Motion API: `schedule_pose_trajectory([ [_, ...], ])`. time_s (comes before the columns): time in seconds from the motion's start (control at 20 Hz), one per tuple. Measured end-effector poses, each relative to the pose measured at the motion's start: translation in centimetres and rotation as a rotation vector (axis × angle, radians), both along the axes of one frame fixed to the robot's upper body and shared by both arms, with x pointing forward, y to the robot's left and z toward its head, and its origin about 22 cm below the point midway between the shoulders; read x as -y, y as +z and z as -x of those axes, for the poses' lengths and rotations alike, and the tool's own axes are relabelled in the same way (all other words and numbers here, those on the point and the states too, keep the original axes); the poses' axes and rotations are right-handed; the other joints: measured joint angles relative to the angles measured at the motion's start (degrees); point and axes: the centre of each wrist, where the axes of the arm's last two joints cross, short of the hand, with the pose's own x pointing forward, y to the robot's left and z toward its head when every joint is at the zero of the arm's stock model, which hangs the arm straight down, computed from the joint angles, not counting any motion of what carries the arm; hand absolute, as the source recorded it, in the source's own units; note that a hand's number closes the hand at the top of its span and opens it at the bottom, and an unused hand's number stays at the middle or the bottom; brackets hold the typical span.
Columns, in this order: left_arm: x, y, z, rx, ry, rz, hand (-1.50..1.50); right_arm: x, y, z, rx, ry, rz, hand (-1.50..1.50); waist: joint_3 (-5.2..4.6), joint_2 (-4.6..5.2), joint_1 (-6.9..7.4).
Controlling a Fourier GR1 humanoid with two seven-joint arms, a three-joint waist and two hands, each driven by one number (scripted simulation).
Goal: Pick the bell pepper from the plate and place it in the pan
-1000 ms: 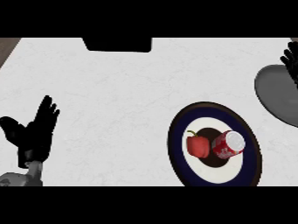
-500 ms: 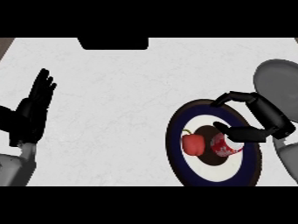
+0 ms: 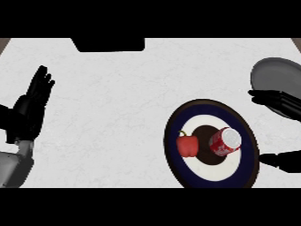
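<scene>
The right hand [image 3: 295, 132] shows at the counter's right edge with its fingers [image 3: 276, 99] spread straight and its thumb [image 3: 286, 160] held well apart from them, so the hand is open and holds nothing. The fingers reach leftward over the lower rim of the grey pan [image 3: 284, 84], which sits near the counter's far right corner, while the thumb tip lies just beside the right rim of the plate [image 3: 192, 174]. The red bell pepper [image 3: 187, 145] lies on the plate, left of its centre, with its green stem pointing up and left; it is clear of the hand, with a red can [image 3: 225, 141] standing upright between the pepper and the gap framed by fingers and thumb. The can is clear of the pepper's right side, and its pale end faces up. The plate is dark blue at the rim, with a white ring and a dark centre, and it sits on the white marbled counter [image 3: 126, 101] toward the near right. Across the counter, by the left edge, the left hand [image 3: 21, 114] rests open with fingers straight and pointing away from the robot, its grey forearm [image 3: 3, 170] entering at the near left corner. A black block [image 3: 108, 44] sits at the far edge.
</scene>
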Motion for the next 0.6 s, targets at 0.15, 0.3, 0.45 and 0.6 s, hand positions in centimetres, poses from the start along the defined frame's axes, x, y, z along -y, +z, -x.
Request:
schedule_pose_trajectory([
  [0.15,0.0,-0.1,-0.2,0.000,-0.003,-0.006,0.00,0.0,4.3,0.6,0.006,0.011,0.156,-1.50,-0.09,-0.02,0.05],
  [0.3,0.3,-0.3,0.1,-0.004,-0.010,-0.007,0.00,-1.4,8.0,1.5,-0.012,-0.003,0.276,-1.50,-0.12,-0.06,0.57],
  [0.45,0.3,-0.1,-0.1,-0.001,-0.024,-0.008,0.00,-3.6,10.5,2.3,-0.027,-0.023,0.340,-1.50,-0.11,0.12,1.34],
  [0.6,0.6,0.0,-0.2,0.004,-0.034,-0.004,0.00,-5.7,12.5,2.8,-0.008,-0.036,0.392,-1.50,-0.07,0.26,1.90],
])
